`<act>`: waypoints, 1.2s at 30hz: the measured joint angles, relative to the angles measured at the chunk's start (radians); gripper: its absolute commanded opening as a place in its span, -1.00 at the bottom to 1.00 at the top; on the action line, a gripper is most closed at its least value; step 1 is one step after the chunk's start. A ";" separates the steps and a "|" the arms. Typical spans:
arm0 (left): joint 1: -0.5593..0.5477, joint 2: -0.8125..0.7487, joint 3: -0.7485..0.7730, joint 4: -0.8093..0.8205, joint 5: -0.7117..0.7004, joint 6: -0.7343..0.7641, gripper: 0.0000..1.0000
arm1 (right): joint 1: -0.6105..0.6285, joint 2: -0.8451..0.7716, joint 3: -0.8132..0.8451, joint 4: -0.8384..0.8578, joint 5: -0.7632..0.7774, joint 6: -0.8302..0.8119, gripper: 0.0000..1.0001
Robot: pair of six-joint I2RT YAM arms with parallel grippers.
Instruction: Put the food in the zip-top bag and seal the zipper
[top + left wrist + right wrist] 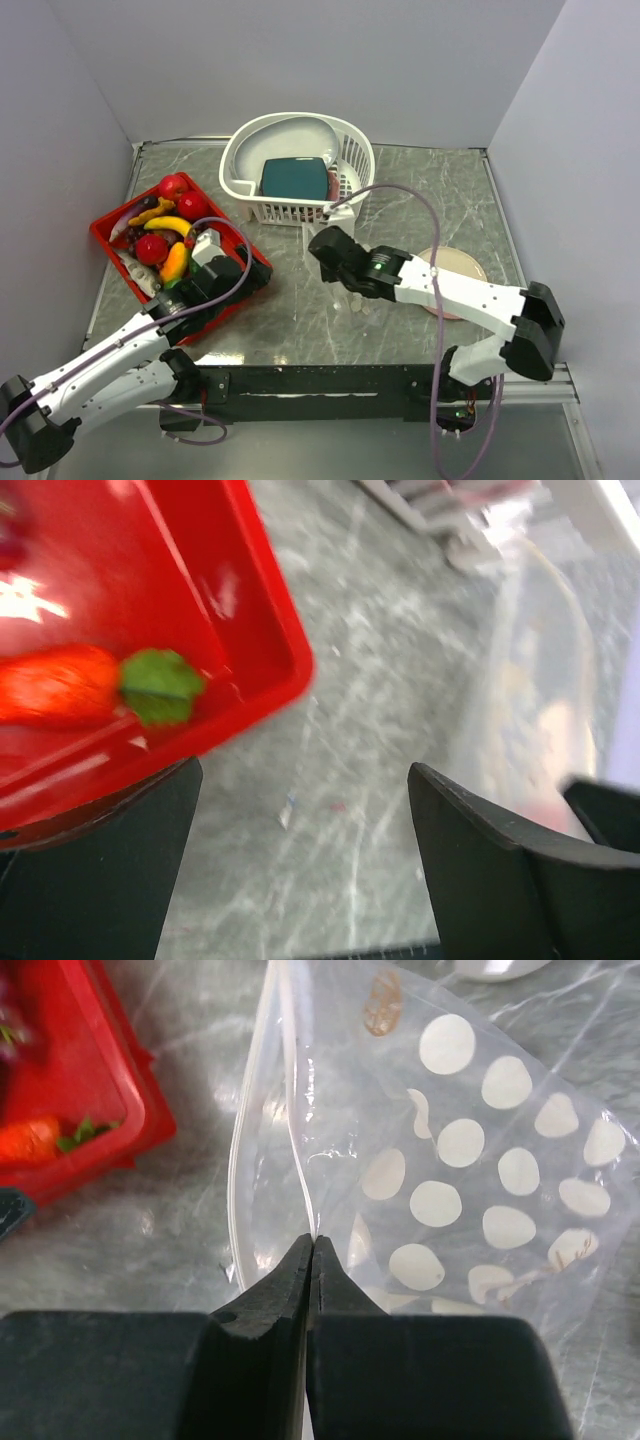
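The food (168, 224) lies in a red tray (108, 228): red tomatoes, a yellow banana and an orange piece. The zip-top bag (470, 1160) is clear with white spots and is held up off the table, its mouth gaping toward the tray. My right gripper (312, 1242) is shut on the bag's upper lip, right at the zipper (300, 1110). The lower lip curves away on the left. My left gripper (305, 780) is open over bare table beside the tray's corner (290, 670), with nothing between its fingers. A red food piece with a green leaf (60, 685) lies just inside that corner.
A white slotted basket (345, 140) with a teal block (295, 178) stands at the back middle. A round tan plate (462, 268) sits under the right arm. Grey walls close in the table on the left, back and right.
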 measured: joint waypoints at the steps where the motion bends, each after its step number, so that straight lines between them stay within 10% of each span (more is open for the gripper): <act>1: 0.001 0.008 0.007 -0.012 -0.023 -0.005 0.91 | -0.010 -0.022 -0.013 0.007 -0.002 0.003 -0.99; 9: 0.146 0.125 0.177 -0.193 -0.248 -0.104 0.99 | -0.041 -0.114 -0.123 0.067 -0.072 0.010 -1.00; 15: 0.431 0.227 0.187 -0.158 -0.243 -0.023 0.96 | -0.057 -0.158 -0.162 0.111 -0.131 0.004 -1.00; 23: 0.522 0.541 0.263 -0.116 -0.248 0.086 0.75 | -0.085 -0.208 -0.199 0.153 -0.197 -0.012 -1.00; 36: 0.526 0.653 0.291 -0.099 -0.271 0.111 -0.50 | -0.109 -0.231 -0.230 0.176 -0.246 -0.016 -1.00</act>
